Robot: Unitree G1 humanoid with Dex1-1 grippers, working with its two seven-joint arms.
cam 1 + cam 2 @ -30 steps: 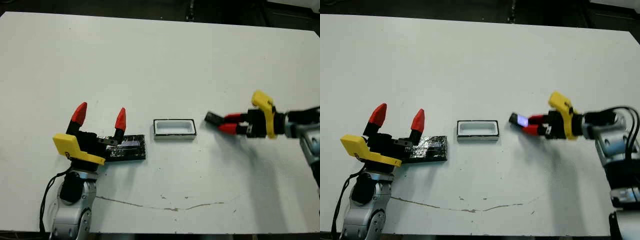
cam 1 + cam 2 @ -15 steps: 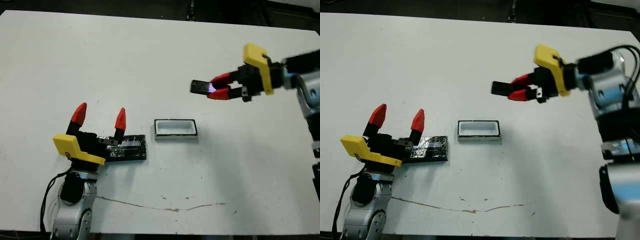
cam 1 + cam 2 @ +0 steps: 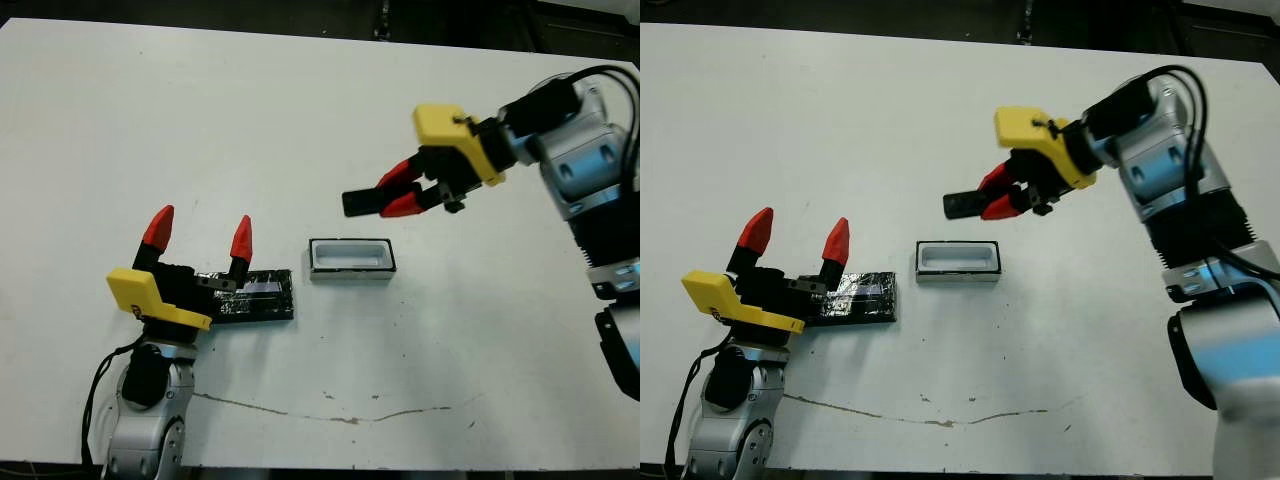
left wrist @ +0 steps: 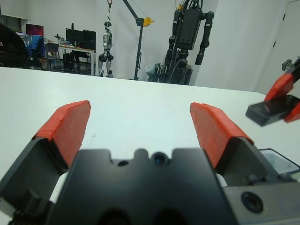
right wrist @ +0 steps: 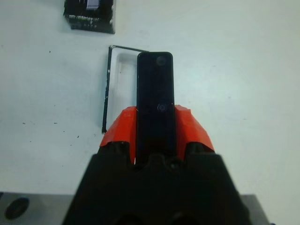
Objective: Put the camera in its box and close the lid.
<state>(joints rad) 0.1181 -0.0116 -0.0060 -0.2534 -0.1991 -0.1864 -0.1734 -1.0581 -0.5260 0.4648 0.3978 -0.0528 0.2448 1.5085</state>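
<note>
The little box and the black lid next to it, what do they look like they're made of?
The box looks like card or plastic: matt white inside, thin dark rim, crisp rounded corners. The pictures leave it open which. The lid has a glossy black face that catches light in streaks, with a pale stripe; likely coated card or plastic, possibly film-wrapped.
</note>
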